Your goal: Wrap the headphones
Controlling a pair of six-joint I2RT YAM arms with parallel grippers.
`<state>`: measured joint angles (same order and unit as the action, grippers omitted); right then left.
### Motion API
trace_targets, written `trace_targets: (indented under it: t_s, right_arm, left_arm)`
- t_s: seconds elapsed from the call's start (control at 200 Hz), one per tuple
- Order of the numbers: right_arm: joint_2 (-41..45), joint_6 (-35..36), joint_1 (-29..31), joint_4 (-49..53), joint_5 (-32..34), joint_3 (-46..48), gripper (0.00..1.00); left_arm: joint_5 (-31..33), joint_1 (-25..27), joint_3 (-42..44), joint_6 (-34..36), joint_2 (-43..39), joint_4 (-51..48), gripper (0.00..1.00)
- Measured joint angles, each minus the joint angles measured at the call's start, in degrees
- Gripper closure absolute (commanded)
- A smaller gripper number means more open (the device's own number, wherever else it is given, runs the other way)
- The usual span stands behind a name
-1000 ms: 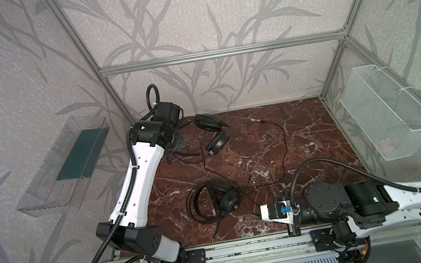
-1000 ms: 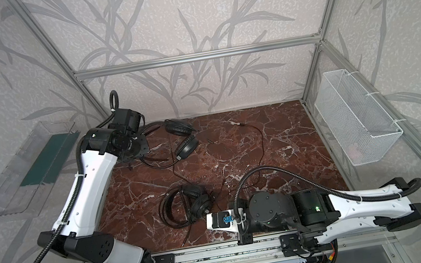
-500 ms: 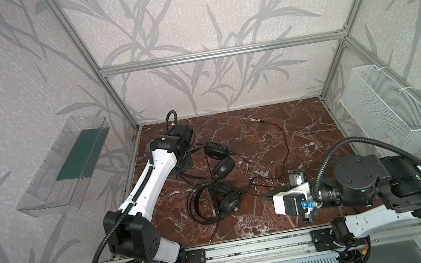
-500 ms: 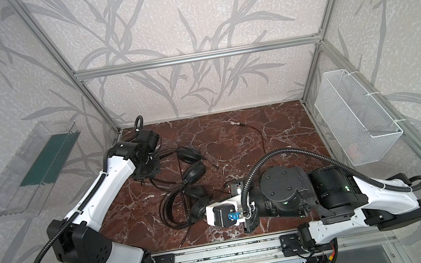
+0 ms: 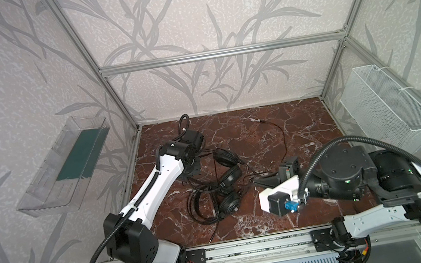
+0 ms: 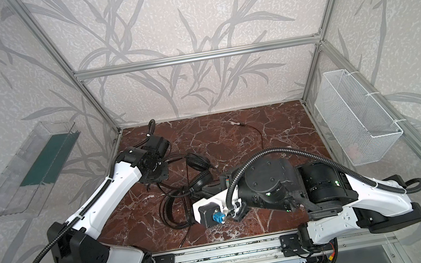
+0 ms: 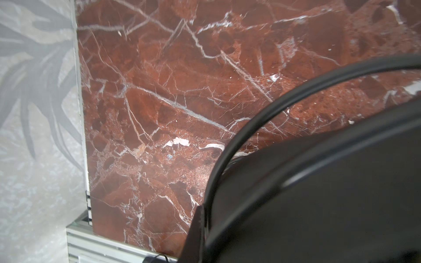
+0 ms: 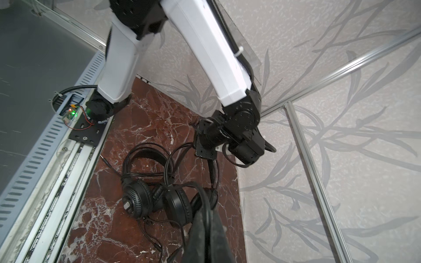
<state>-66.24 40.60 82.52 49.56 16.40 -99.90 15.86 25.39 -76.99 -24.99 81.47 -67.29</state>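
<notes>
Two black headphones lie side by side left of centre on the red marble floor. The farther headset (image 5: 226, 158) (image 6: 197, 161) has its thin headband in my left gripper (image 5: 194, 170) (image 6: 154, 175), which is shut on it; the left wrist view shows that curved headband wire (image 7: 250, 127) against a dark finger. The nearer headset (image 5: 227, 206) (image 8: 136, 200) lies free. My right gripper (image 5: 257, 180) (image 8: 204, 202) is shut on a thin black cable (image 5: 284, 140) just right of the earcups; the cable runs between its fingers (image 8: 196, 232). Its plug (image 5: 259, 121) rests near the back.
A white wire basket (image 5: 389, 109) hangs on the right wall and a clear tray with a green base (image 5: 66, 166) on the left wall. The aluminium rail (image 5: 250, 248) runs along the front. The nearer headset's plug (image 8: 103, 157) lies by that rail.
My left gripper has carried the farther headset from the back left corner forward, beside the nearer one. My right arm has risen and its gripper moved back from the front edge with the cable.
</notes>
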Motion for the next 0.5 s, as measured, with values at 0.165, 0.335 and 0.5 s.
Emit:
trace_targets:
  t_s: [0.165,0.335,0.5]
  right_arm:
    - [-0.1,-0.9,-4.0,0.9,-2.9,-3.9,1.00]
    - [-3.3,-1.3,-6.9,2.6,-5.0,-10.6,1.00]
    - [-5.4,-2.4,-12.5,3.2,-8.2,-13.0,1.00]
  left_arm:
    - [1.7,3.1,1.0,1.3,-5.6,-0.7,1.00]
    - [1.8,7.6,1.0,2.5,-8.9,-1.7,1.00]
    - [1.8,12.4,1.0,4.3,-10.8,-3.1,1.00]
